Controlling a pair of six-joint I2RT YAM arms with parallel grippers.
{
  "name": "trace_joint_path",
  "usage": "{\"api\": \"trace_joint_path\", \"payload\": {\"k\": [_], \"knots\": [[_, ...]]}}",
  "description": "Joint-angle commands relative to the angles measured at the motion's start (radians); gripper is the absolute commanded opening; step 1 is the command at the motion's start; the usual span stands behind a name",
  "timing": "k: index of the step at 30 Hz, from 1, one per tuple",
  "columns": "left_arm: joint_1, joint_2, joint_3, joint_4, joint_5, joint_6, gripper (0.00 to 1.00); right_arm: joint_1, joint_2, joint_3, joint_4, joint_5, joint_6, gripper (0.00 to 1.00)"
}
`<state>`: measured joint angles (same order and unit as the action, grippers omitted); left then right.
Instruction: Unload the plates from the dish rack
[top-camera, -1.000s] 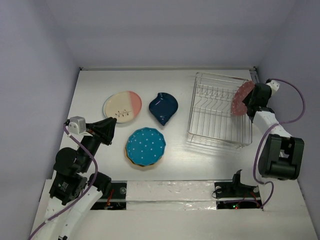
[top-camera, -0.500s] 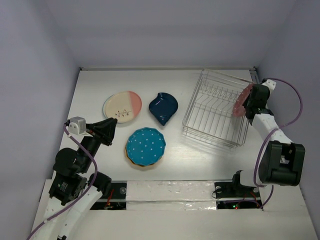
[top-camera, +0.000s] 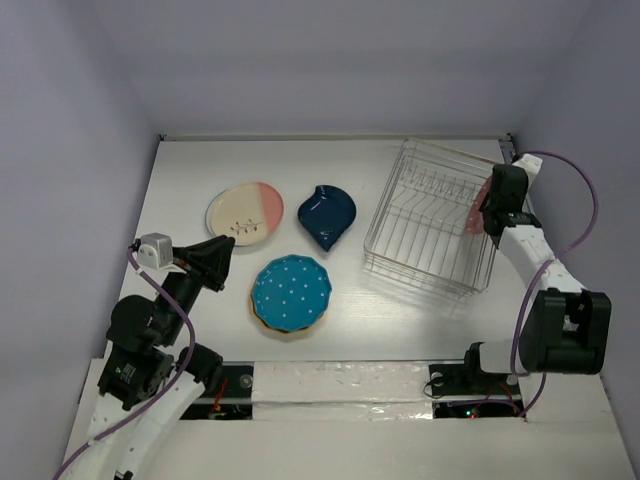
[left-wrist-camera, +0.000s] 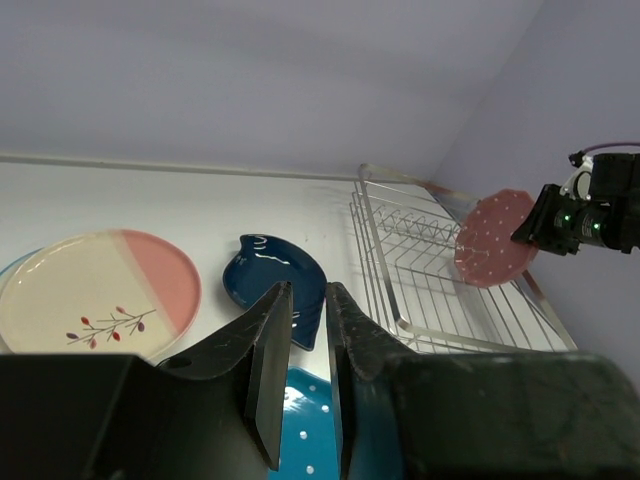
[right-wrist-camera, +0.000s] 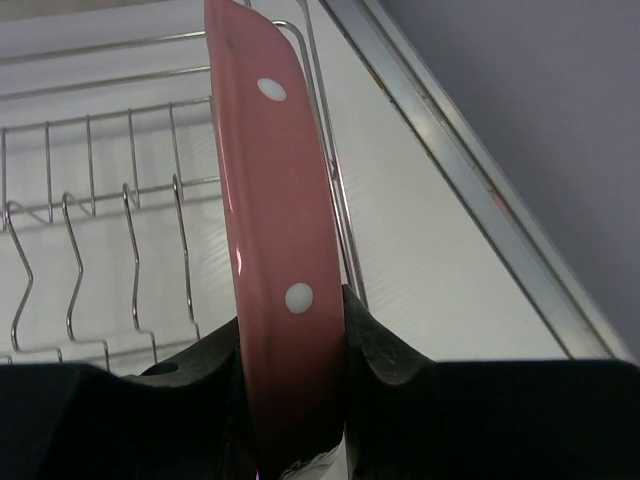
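Right wrist: right gripper (right-wrist-camera: 290, 322) clamps the pink dotted plate (right-wrist-camera: 265, 180) edge-on; lift it straight clear of the dish rack (right-wrist-camera: 128, 250) wires.

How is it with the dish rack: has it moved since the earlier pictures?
Yes. The dish rack has slid left: its near left corner is now closer to the navy plate, which stayed in place.

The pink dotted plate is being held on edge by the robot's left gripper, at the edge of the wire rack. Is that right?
No. The pink dotted plate is held on edge by the right gripper, not the left; the right wrist view shows it. It is at the edge of the wire rack.
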<state>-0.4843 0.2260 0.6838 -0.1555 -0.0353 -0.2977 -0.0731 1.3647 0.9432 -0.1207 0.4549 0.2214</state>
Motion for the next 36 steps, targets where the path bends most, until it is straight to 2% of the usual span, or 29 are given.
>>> {"api": "trace_joint_path", "payload": {"k": [1,7,13,16,19,20,21,28,29,33,34,36], "knots": [[-0.007,0.015,0.037,0.036,0.003,0.000,0.17,0.068,-0.142,0.139,0.072,0.059,-0.030,0.00],[-0.007,0.024,0.036,0.037,0.002,-0.001,0.17,0.107,-0.243,0.238,-0.008,0.054,-0.039,0.00],[0.003,0.039,0.034,0.036,0.006,-0.001,0.17,0.127,-0.344,0.269,-0.069,-0.057,0.007,0.00],[0.003,0.052,0.036,0.037,0.008,-0.001,0.17,0.150,-0.387,0.253,-0.079,-0.151,0.041,0.00],[0.012,0.062,0.036,0.037,0.005,-0.001,0.17,0.171,-0.409,0.226,-0.065,-0.362,0.122,0.00],[0.012,0.065,0.036,0.037,0.002,-0.001,0.16,0.183,-0.414,0.207,-0.044,-0.498,0.149,0.00],[0.021,0.067,0.036,0.036,0.000,-0.003,0.16,0.203,-0.415,0.183,-0.012,-0.557,0.179,0.00],[0.052,0.084,0.036,0.037,-0.020,-0.006,0.16,0.565,-0.316,0.049,0.247,-0.666,0.361,0.00],[0.064,0.090,0.036,0.039,-0.026,-0.008,0.16,0.673,-0.238,0.034,0.313,-0.692,0.407,0.00],[0.084,0.098,0.036,0.037,-0.026,-0.009,0.16,0.810,-0.071,0.035,0.400,-0.726,0.467,0.00],[0.084,0.099,0.036,0.040,-0.025,-0.009,0.16,0.829,-0.070,0.042,0.436,-0.734,0.476,0.00],[0.095,0.104,0.036,0.040,-0.021,-0.009,0.16,0.860,0.037,0.055,0.472,-0.760,0.504,0.00]]}}
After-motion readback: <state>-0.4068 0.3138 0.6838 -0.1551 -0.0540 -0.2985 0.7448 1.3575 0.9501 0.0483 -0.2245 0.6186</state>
